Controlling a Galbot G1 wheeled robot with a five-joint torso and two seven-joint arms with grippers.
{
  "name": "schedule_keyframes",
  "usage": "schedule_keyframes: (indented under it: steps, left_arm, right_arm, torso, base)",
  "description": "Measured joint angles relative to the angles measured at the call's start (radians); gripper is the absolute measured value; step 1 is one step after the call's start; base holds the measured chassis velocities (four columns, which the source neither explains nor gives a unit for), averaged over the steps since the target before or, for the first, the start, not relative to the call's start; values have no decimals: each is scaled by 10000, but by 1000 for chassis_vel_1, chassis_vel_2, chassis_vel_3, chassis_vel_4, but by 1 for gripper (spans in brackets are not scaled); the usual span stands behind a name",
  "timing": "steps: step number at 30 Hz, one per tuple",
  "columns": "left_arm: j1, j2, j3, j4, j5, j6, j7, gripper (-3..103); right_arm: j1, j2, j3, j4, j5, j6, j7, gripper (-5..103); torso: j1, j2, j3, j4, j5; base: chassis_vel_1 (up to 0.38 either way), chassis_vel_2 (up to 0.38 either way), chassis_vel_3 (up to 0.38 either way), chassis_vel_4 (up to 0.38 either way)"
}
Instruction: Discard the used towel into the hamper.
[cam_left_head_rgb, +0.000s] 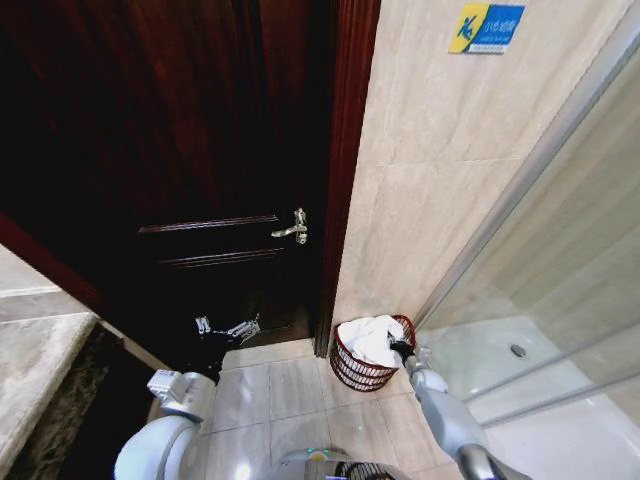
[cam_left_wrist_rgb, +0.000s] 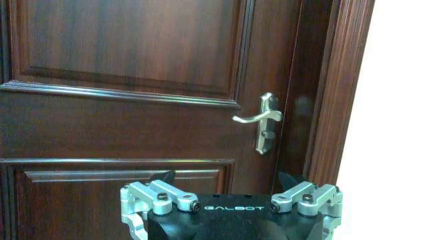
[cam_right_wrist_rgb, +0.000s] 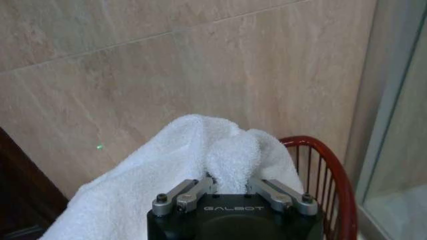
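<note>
The right tool (cam_right_wrist_rgb: 230, 181) pinches the white towel (cam_right_wrist_rgb: 200, 160) over the hamper (cam_left_head_rgb: 345, 368); the left tool (cam_left_wrist_rgb: 230, 186) faces the door (cam_left_wrist_rgb: 133, 75), spread.

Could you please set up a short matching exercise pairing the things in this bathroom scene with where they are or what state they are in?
Things:
1. towel
2. hamper
3. left gripper
4. door handle

States:
A. open, facing the dark wooden door
B. on the floor against the tiled wall
C. silver lever on the door
D. white, pinched by the right gripper over the basket

Pairs: 1-D, 2-B, 3-A, 4-C
</note>
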Motion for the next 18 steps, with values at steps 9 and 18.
schedule_keyframes:
  steps: [9,18]
  left_arm:
    - [0,-1,0,0,0,0,1,100]
    - [0,0,0,0,0,0,0,100]
  right_arm:
    - [-299,11,174,229,-414,219,57,10]
    - [-615,93,251,512,-680,203,46,10]
  torso:
    - [0,0,0,1,2]
    - [-4,1,-1,1,2]
  base:
    - [0,0,0,0]
    - [-22,26,24,-20]
